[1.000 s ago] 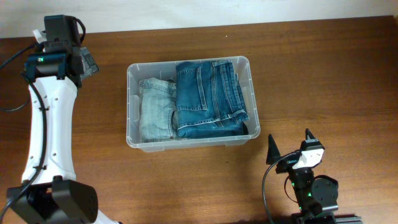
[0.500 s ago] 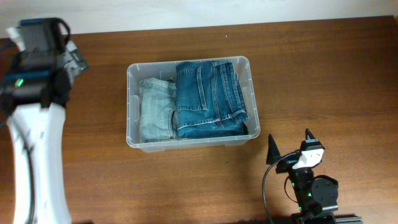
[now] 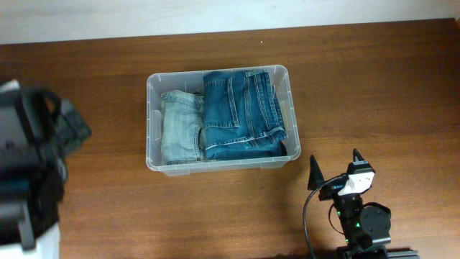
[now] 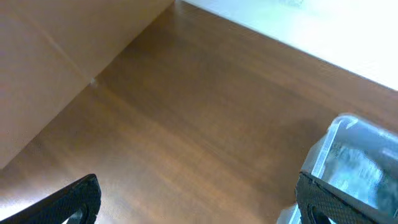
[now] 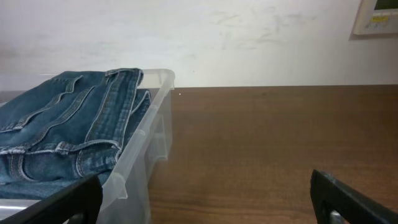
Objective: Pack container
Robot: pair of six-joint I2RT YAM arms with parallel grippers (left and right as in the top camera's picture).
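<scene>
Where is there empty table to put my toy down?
Bare wood lies right of the container, out to the table edge, and along the strip behind it. The container itself is crammed with dark jeans and light jeans. Near the left arm and right gripper is tight.

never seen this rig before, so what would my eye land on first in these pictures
The clear container in the middle of the wooden table stands out first, filled with folded dark blue jeans on its right and a paler pair on its left. Next comes the big blurred left arm at the left edge. The right claw sits open near the bottom right, holding nothing.
</scene>
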